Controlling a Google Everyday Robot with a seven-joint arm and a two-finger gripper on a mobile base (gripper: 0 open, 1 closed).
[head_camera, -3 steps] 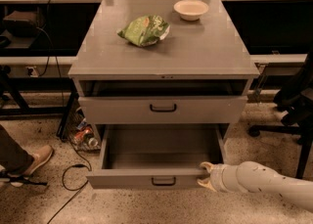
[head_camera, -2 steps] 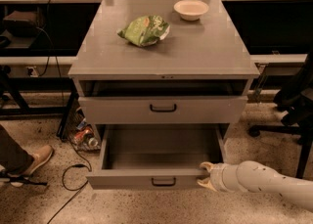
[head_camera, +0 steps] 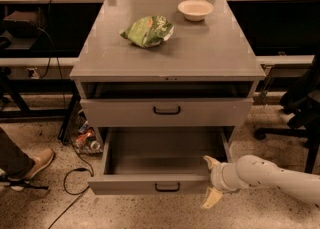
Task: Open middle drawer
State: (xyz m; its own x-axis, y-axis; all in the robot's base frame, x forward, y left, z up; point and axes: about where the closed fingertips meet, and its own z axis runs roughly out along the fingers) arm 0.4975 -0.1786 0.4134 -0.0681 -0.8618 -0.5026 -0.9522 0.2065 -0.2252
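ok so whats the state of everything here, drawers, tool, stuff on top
middle drawer: pulled far out, nothing seen inside
upper drawer: nearly shut, dark gap above its front
tool: open, at the middle drawer's right front corner
green bag: lying crumpled on the cabinet top
bowl: upright on the cabinet top, looks empty
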